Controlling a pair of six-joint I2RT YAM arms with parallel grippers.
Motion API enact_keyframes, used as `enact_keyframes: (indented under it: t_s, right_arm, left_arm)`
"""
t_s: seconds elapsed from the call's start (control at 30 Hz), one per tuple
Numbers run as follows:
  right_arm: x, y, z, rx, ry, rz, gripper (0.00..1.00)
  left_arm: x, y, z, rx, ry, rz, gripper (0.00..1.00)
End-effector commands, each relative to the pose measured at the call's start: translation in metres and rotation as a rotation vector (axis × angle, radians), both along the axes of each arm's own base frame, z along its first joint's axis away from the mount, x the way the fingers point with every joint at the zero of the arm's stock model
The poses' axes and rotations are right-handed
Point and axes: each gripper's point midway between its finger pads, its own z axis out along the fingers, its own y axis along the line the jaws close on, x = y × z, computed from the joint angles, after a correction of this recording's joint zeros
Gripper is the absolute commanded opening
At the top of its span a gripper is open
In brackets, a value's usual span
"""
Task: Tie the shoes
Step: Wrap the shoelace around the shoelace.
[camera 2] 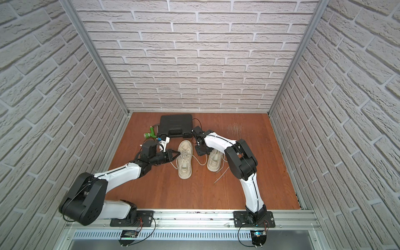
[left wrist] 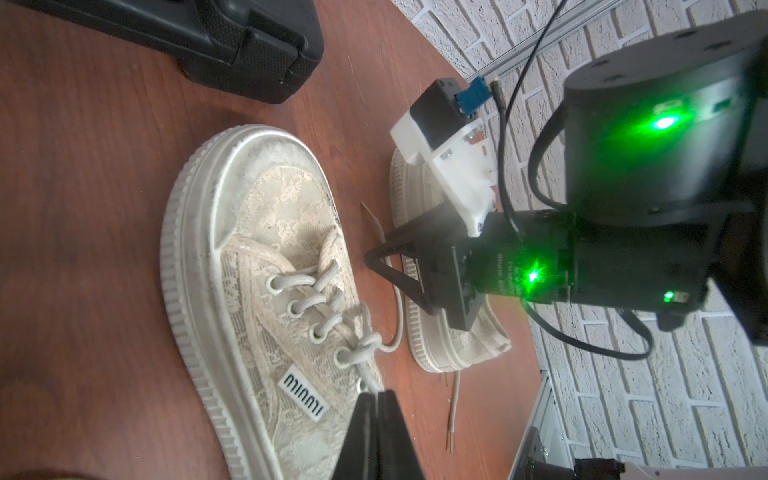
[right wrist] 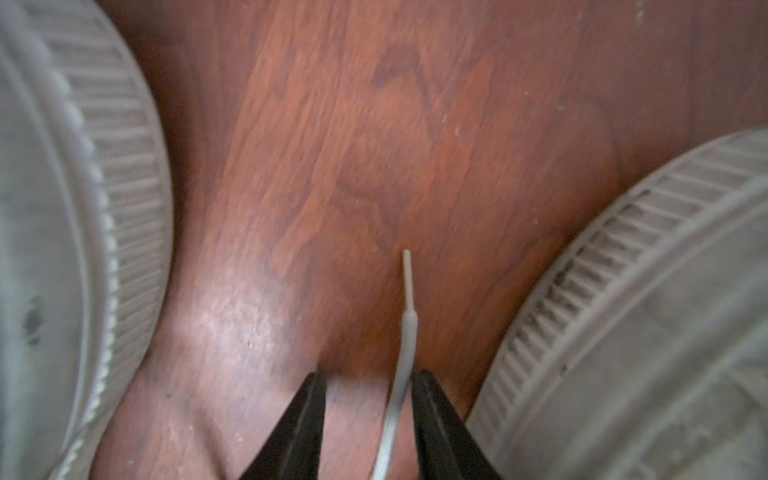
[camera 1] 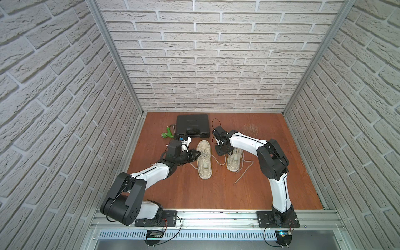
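- Nearest the robot's base, a slack lace (camera 1: 240, 176) from the right shoe (camera 1: 234, 162) trails over the wooden floor (camera 1: 184, 190), and neither gripper touches it.
- Both shoes stand side by side in the middle of the floor, heels toward the base and toes away. Neither is tied.
- The left gripper (left wrist: 376, 409) reaches in from the side over the left shoe (camera 1: 205, 167). Its fingers are pressed together on a lace strand (left wrist: 371, 384) just where it leaves the eyelets nearest the shoe's opening.
- The same shoe's loose lace end (right wrist: 408, 332) lies on the floor in the gap between the two soles. Its long axis runs roughly along the shoes, with the stiff tip pointing away.
- The right gripper (right wrist: 368, 374) points down into that gap and straddles this end. Its fingers (right wrist: 432, 411) are spread, and the lace sits off-centre against one of them with bare floor on its other side, so nothing is pinched.
- The right arm is the nearer one, and the left is busy. The likely next move is to squeeze across the lace a little back from its tip. Because the lace lies to one side, closing may nudge it before it catches.
- Farthest off, toward the back wall, a black case (camera 1: 192, 128) and a green tool (camera 1: 167, 135) sit clear of the work.
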Motion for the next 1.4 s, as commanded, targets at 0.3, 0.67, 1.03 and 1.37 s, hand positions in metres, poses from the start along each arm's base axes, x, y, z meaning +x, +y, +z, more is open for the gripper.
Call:
enact_keyframes:
  t_s: [0.3,0.67,1.03,1.37]
  right_arm:
    - [0.002,0.002,0.034,0.036,-0.051,0.004,0.03]
    - [-0.009,0.106,0.197,0.588,-0.253,0.185,0.03]
    - [0.026,0.199,0.227,0.817,-0.281,0.147,0.03]
    - [0.034,0.186,0.223,0.699,-0.358,0.197,0.54]
  left_arm:
    - [0.003,-0.005,0.009,-0.011,-0.097,-0.038,0.0]
    - [0.005,-0.016,0.025,-0.032,-0.365,-0.142,0.0]
    - [0.002,-0.017,0.023,-0.047,-0.417,-0.154,0.0]
    - [0.001,-0.016,0.026,-0.047,-0.423,-0.151,0.0]
